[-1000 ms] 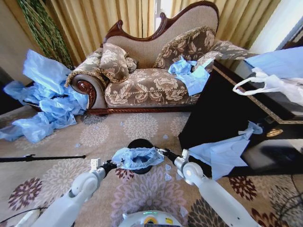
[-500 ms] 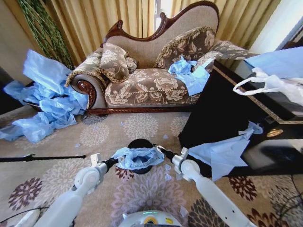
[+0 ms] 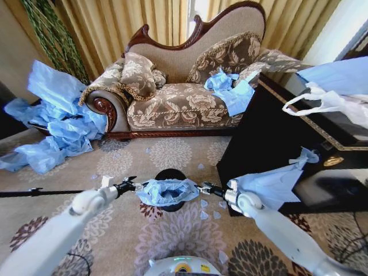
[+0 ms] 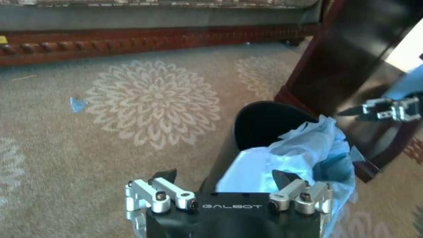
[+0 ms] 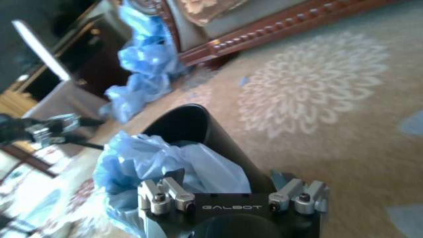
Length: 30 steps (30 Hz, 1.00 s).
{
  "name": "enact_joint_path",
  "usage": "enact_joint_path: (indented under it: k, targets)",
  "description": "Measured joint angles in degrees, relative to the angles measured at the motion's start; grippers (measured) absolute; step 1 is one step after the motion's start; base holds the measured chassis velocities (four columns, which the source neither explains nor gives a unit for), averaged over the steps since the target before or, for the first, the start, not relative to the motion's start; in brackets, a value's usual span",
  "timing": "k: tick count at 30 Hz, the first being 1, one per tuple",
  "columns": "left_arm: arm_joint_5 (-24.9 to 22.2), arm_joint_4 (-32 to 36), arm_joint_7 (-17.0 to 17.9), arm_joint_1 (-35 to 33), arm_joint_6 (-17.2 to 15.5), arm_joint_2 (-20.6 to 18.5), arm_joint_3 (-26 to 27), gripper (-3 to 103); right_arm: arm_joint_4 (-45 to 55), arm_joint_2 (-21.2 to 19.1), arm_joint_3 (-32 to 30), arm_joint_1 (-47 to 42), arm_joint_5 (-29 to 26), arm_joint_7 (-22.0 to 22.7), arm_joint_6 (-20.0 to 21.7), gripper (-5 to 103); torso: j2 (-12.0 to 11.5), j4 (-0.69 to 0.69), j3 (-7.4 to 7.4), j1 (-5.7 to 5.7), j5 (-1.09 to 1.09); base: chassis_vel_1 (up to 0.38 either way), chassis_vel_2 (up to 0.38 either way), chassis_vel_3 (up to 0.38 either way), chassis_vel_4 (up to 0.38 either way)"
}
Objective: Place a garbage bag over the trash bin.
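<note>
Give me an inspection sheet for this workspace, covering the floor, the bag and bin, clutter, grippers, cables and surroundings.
Surface: patterned carpet, small blue scraps scattered near the bin.
Job's things: garbage bag draped over the near part of the trash bin; the far part of the rim is still bare.
Clutter: heap of blue bags on the floor at the left, more on the sofa; white plastic bag on the dark cabinet.
Grippers: left gripper open beside the bag's left edge; right gripper open at its right edge.
Cables: dark cable on the carpet at the right.
Surroundings: curtains behind the sofa.
</note>
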<state>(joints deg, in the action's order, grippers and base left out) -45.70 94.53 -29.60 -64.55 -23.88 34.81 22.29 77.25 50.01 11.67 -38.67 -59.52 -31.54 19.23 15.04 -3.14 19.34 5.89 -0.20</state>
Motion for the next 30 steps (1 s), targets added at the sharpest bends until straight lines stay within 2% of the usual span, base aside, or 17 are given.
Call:
enact_joint_path:
  k: [3, 5, 6, 8, 10, 11, 13, 15, 16, 20, 21, 22, 23, 24, 25, 29, 30]
  targets:
    - [0.8, -1.6, -2.3, 1.6, 0.5, -0.2, -0.7, 99, -1.8, 0.9, 0.7, 1.7, 0.6, -2.5, 0.4, 79, 0.0, -0.02, 0.0, 0.0, 0.01, 0.0, 0.0, 0.0, 0.0]
    - [3.7, -3.3, -6.5, 2.6, 3.7, -0.2, -1.9, 98, -3.2, 1.8, 1.8, 3.0, 1.5, -4.6, 0.7, 82, 0.0, -0.04, 0.0, 0.0, 0.0, 0.0, 0.0, 0.0, 0.0]
    - [3.7, -3.3, -6.5, 2.6, 3.7, -0.2, -1.9, 98, -3.2, 1.8, 1.8, 3.0, 1.5, -4.6, 0.7, 82, 0.0, -0.04, 0.0, 0.0, 0.0, 0.0, 0.0, 0.0, 0.0]
    - [6.9, -4.4, -9.7, 3.0, 6.2, 0.1, -3.1, 98, -4.2, 2.8, 2.6, 3.5, 2.4, -5.8, 0.7, 84, 0.0, -0.01, 0.0, 0.0, -0.01, 0.0, 0.0, 0.0, 0.0]
    - [8.0, -4.8, -10.5, 3.1, 6.8, 0.4, -3.5, 98, -4.4, 3.3, 2.7, 3.6, 2.6, -6.0, 0.7, 87, 0.0, -0.02, 0.0, 0.0, 0.0, 0.0, 0.0, 0.0, 0.0]
    - [9.7, -5.5, -11.4, 3.3, 7.9, 0.8, -4.0, 97, -4.6, 3.7, 2.7, 3.6, 2.8, -6.1, 0.7, 83, 0.0, -0.04, -0.01, 0.0, 0.01, 0.0, 0.0, 0.0, 0.0]
    - [10.6, -6.0, -12.0, 3.5, 8.7, 0.9, -4.2, 97, -4.7, 4.0, 2.8, 3.6, 2.9, -6.1, 0.7, 83, 0.0, -0.04, 0.0, 0.0, 0.01, 0.0, 0.0, 0.0, 0.0]
    - [12.6, -7.7, -12.8, 4.1, 10.6, 1.6, -4.9, 96, -5.3, 4.9, 2.8, 3.6, 3.3, -6.1, 0.7, 76, 0.0, -0.03, 0.0, 0.0, 0.0, 0.0, 0.0, 0.0, 0.0]
    - [12.6, -7.7, -12.8, 4.1, 10.6, 1.6, -4.9, 96, -5.3, 4.9, 2.8, 3.6, 3.3, -6.1, 0.7, 76, 0.0, -0.03, 0.0, 0.0, 0.0, 0.0, 0.0, 0.0, 0.0]
    - [13.9, -8.3, -12.4, 3.9, 11.6, 3.0, -5.0, 90, -6.4, 6.0, 2.8, 3.8, 4.0, -5.8, 0.3, 54, 0.0, -0.03, -0.01, 0.0, 0.02, 0.0, 0.0, 0.0, 0.0]
    - [13.9, -8.3, -12.4, 3.9, 11.6, 3.0, -5.0, 90, -6.4, 6.0, 2.8, 3.8, 4.0, -5.8, 0.3, 54, 0.0, -0.03, -0.01, 0.0, 0.02, 0.0, 0.0, 0.0, 0.0]
    - [14.1, -8.3, -12.3, 3.7, 11.9, 3.3, -5.0, 85, -6.5, 6.2, 2.9, 3.8, 4.1, -5.8, 0.2, 54, 0.0, -0.04, 0.0, 0.0, 0.01, 0.0, 0.0, 0.0, 0.0]
    - [14.6, -8.3, -12.2, 3.3, 12.4, 4.0, -5.1, 80, -6.6, 6.5, 3.0, 3.9, 4.3, -5.6, 0.0, 44, 0.0, -0.03, 0.0, -0.01, 0.0, 0.0, 0.0, 0.0, 0.0]
    - [14.7, -8.3, -12.2, 3.3, 12.5, 4.2, -5.1, 74, -6.6, 6.6, 3.1, 3.9, 4.4, -5.6, -0.1, 44, 0.0, -0.02, -0.01, -0.01, 0.0, 0.0, 0.0, 0.0, 0.0]
    - [14.7, -8.3, -12.2, 3.3, 12.5, 4.2, -5.1, 74, -6.6, 6.6, 3.1, 3.9, 4.4, -5.6, -0.1, 44, 0.0, -0.02, -0.01, -0.01, 0.0, 0.0, 0.0, 0.0, 0.0]
    - [15.5, -8.4, -12.1, 3.7, 13.7, 5.4, -5.8, 58, -6.5, 6.7, 3.0, 3.9, 4.4, -4.8, -0.6, 22, 0.0, -0.03, -0.01, -0.01, 0.01, 0.0, 0.0, 0.0, 0.0]
    - [15.7, -8.5, -11.9, 3.9, 14.0, 5.7, -5.9, 52, -6.5, 6.7, 3.0, 3.9, 4.4, -4.6, -0.7, 22, 0.0, -0.03, -0.01, -0.01, 0.01, 0.0, 0.0, 0.0, 0.0]
